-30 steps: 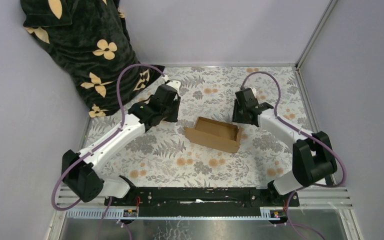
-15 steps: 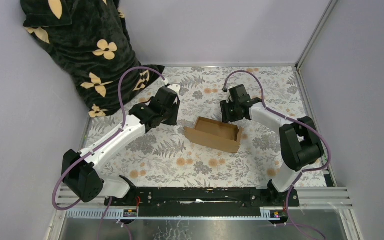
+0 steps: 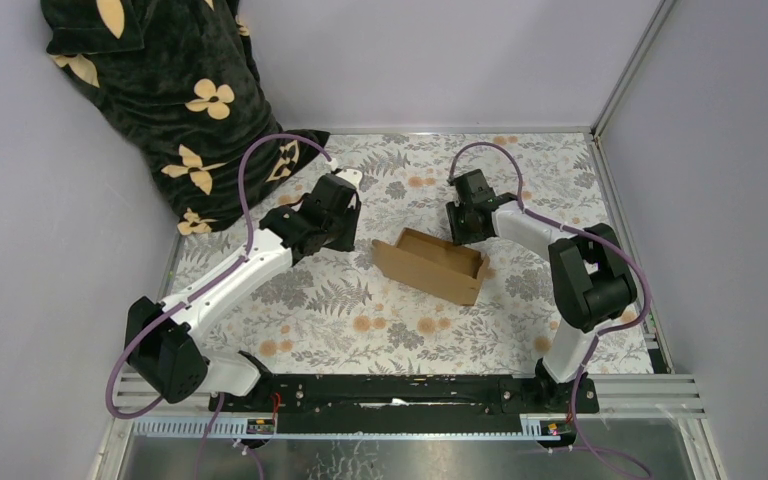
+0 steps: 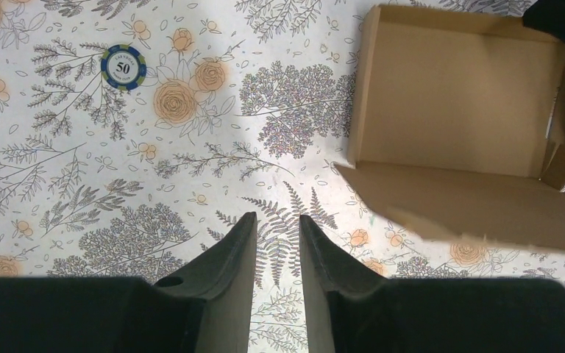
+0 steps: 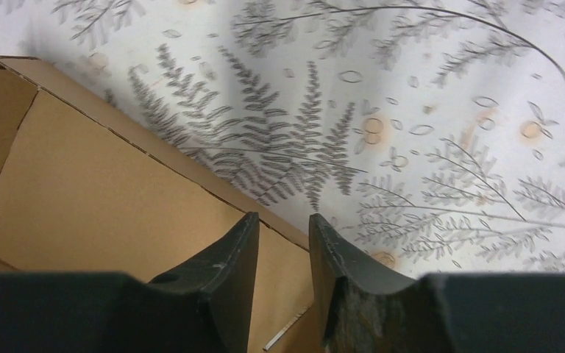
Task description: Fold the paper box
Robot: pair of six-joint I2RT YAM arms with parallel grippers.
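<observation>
Straddling a wall rim of the shallow brown corrugated cardboard box [image 5: 103,184], the right claw [image 5: 277,220] stands parted; the left claw [image 4: 277,219] hangs released, box ahead-right.

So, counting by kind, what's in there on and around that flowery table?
Robot arms: 2, the left arm and the right arm
Brown cardboard box: 1
Blue poker chip: 1
Black flowered cloth: 1
Total: 5

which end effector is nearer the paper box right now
Right. The right end effector sits over the far rim of the paper box; the left end effector hovers off its left end.
</observation>
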